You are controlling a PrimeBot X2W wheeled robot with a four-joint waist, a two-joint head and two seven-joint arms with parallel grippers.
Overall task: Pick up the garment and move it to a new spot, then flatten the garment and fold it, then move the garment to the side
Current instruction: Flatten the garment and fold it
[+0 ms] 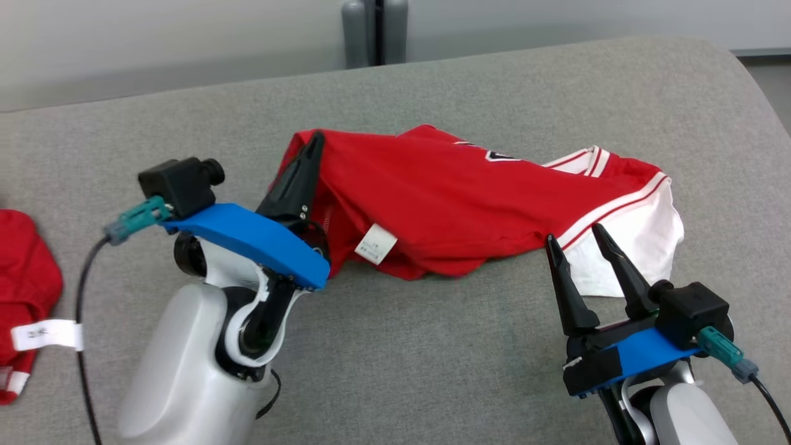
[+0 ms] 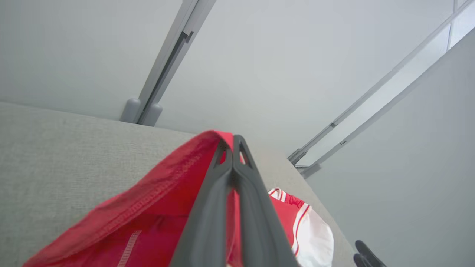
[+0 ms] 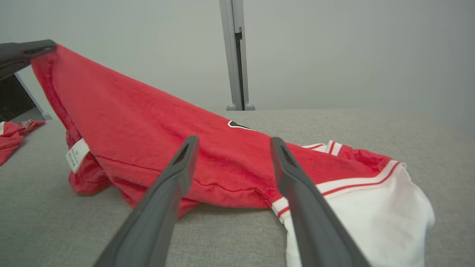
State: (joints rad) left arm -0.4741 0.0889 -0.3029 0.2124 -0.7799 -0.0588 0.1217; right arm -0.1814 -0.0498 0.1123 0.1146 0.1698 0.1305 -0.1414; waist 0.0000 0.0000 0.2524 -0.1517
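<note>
Your left tool (image 1: 315, 142) is clamped tight on a red corner of the shirt (image 1: 445, 204), holding that end up off the table (image 1: 432, 346); the rest lies mid-table. Your right tool (image 1: 575, 233) stands wide apart, just beside the hem by the white sleeve (image 1: 642, 247), gripping nothing. One white tag (image 1: 376, 243) hangs from the shirt, print too small to read. A second red garment (image 1: 25, 272), with its own unreadable tag (image 1: 48, 335), lies far left.
</note>
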